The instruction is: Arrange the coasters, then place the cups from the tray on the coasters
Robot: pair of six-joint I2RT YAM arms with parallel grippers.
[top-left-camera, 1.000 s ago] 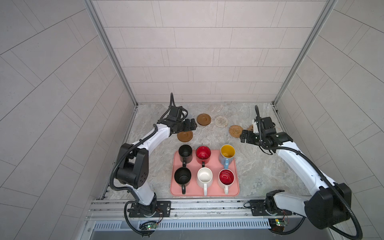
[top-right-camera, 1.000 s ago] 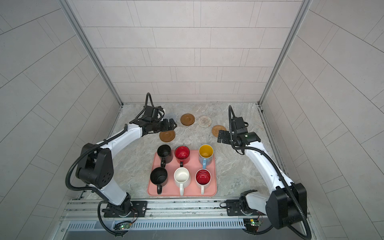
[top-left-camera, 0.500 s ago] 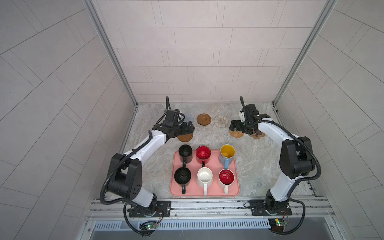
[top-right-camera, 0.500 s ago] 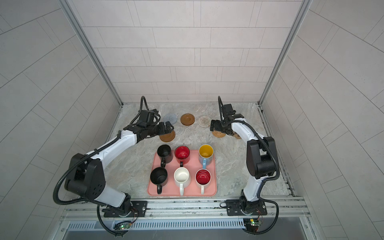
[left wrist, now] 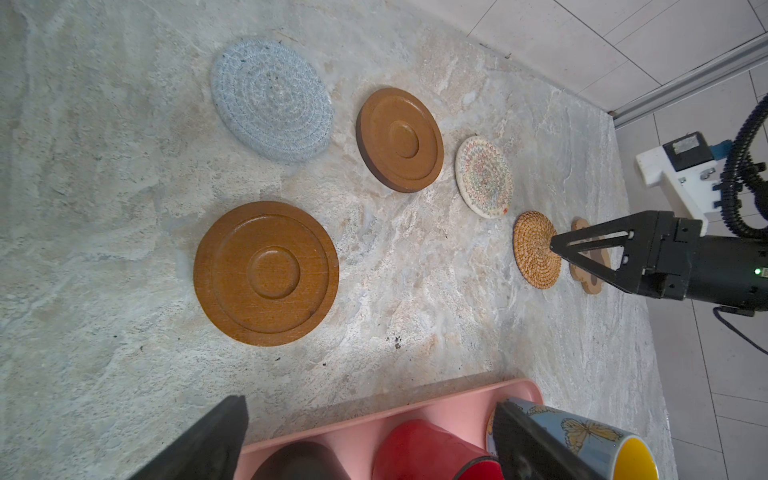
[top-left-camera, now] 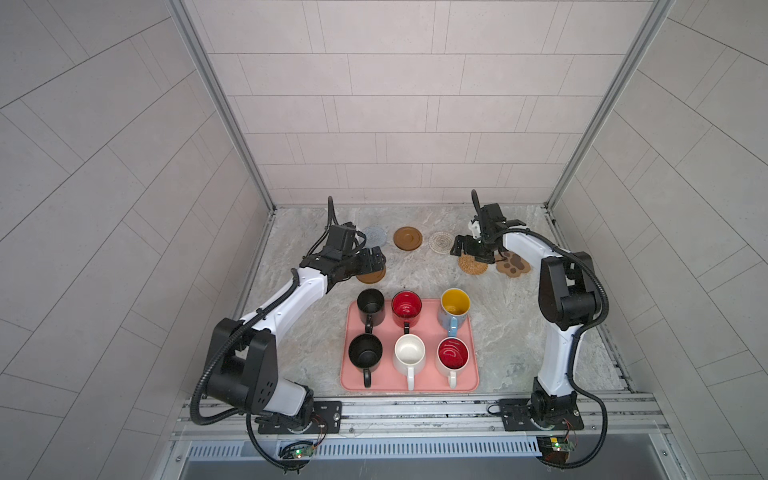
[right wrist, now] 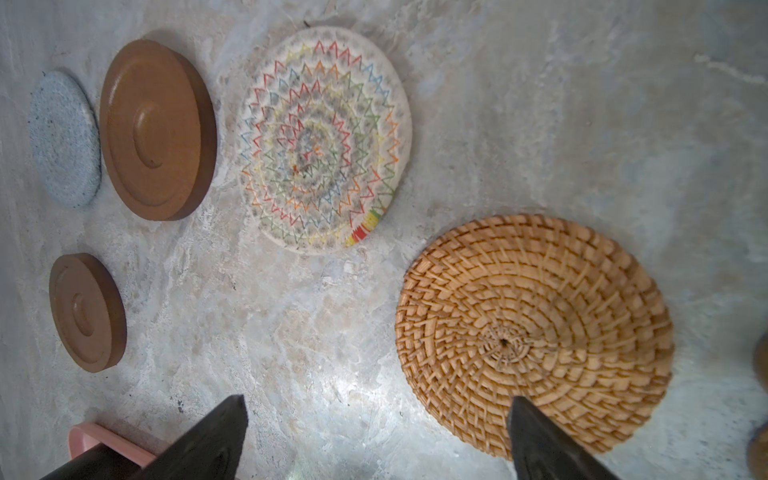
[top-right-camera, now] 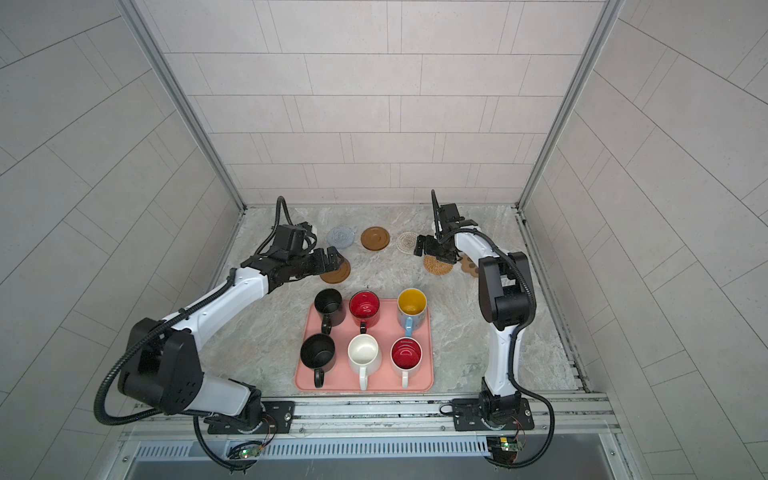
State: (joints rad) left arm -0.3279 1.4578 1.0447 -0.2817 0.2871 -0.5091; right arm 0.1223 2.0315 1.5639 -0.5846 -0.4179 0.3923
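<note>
Six coasters lie at the back of the table. In both top views a grey-blue woven one (top-left-camera: 376,235), a brown disc (top-left-camera: 407,238) and a whitish woven one (top-right-camera: 406,242) form a row. In front lie a second brown disc (left wrist: 266,272), a tan rattan one (right wrist: 534,324) and a paw-shaped one (top-left-camera: 513,263). My left gripper (top-left-camera: 377,259) hangs open over the second brown disc. My right gripper (top-left-camera: 469,252) is open, low beside the rattan coaster, one finger over its edge. Six cups stand on the pink tray (top-left-camera: 409,384), among them a black one (top-left-camera: 370,302), a red one (top-left-camera: 406,304) and a blue one (top-left-camera: 455,303).
Tiled walls close the marble table on three sides, with metal posts at the back corners. The tray's far rim (left wrist: 374,419) lies just in front of my left gripper (left wrist: 370,403). In the left wrist view, my right arm reaches across the paw coaster (left wrist: 586,284).
My right arm swung in from the right and now hangs over the rattan coaster. My left gripper drew back slightly toward the tray, uncovering the grey-blue coaster. No coaster or cup moved.
</note>
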